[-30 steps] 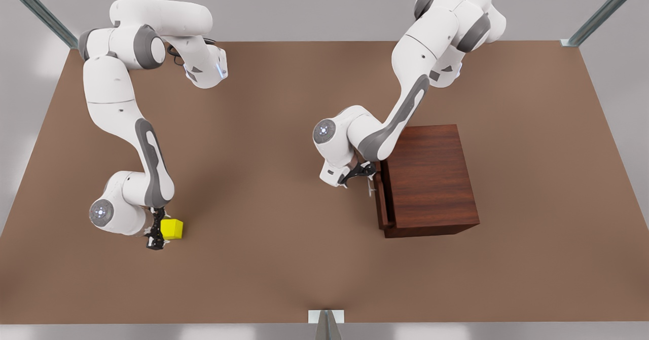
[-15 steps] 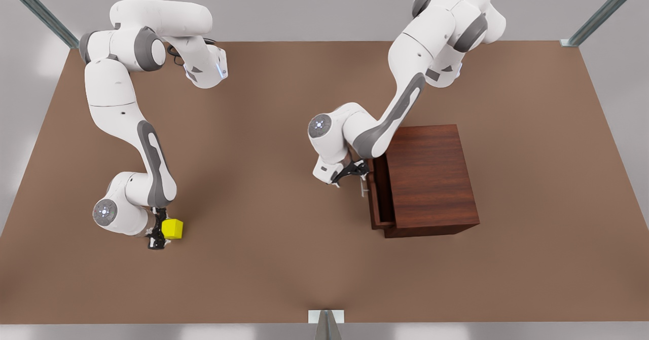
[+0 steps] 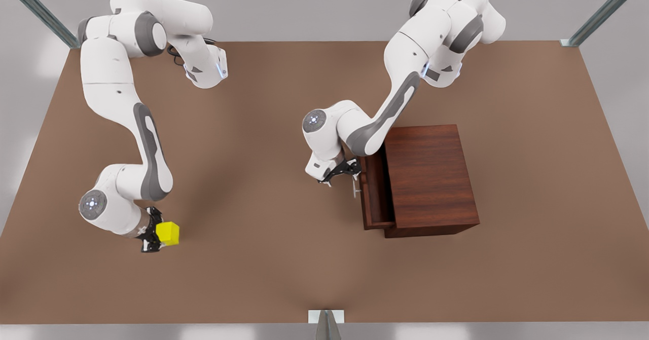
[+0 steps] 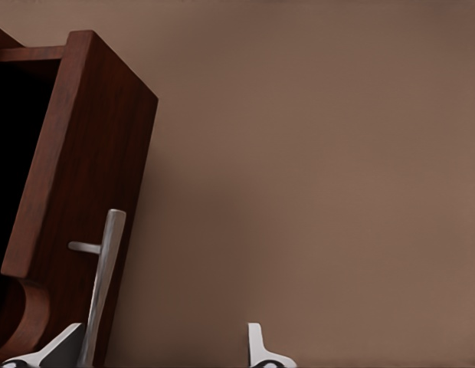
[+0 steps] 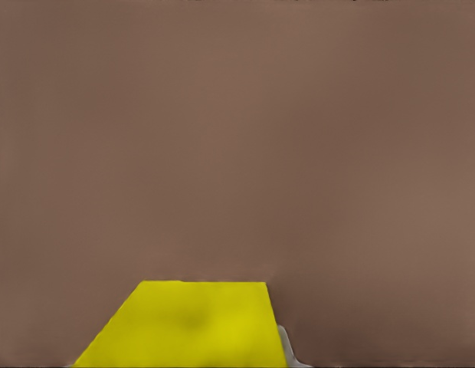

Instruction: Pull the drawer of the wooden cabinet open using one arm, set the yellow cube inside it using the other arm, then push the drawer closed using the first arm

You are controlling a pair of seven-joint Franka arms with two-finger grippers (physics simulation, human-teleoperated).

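The wooden cabinet (image 3: pixel 431 178) stands on the front view's right half of the table. Its drawer (image 3: pixel 374 193) is pulled partly out toward the front view's left, and its dark inside shows. My left gripper (image 3: pixel 340 172) is at the silver handle (image 3: pixel 354 185). In the left wrist view the handle (image 4: pixel 103 284) runs along the drawer front (image 4: pixel 76 192), close against one finger (image 4: pixel 65 349), and the two fingers stand wide apart. At the front view's lower left, my right gripper (image 3: pixel 153 237) is shut on the yellow cube (image 3: pixel 168 233). The cube (image 5: pixel 191 326) lies close under the right wrist camera.
The brown table (image 3: pixel 263 188) lies open between the two arms. Metal frame posts (image 3: pixel 35 10) stand at the far corners, and a small bracket (image 3: pixel 326 318) sits at the middle of the near edge.
The drawer has slid farther out toward the front view's left along with my left gripper. My right wrist has turned, and the cube has shifted slightly left with it.
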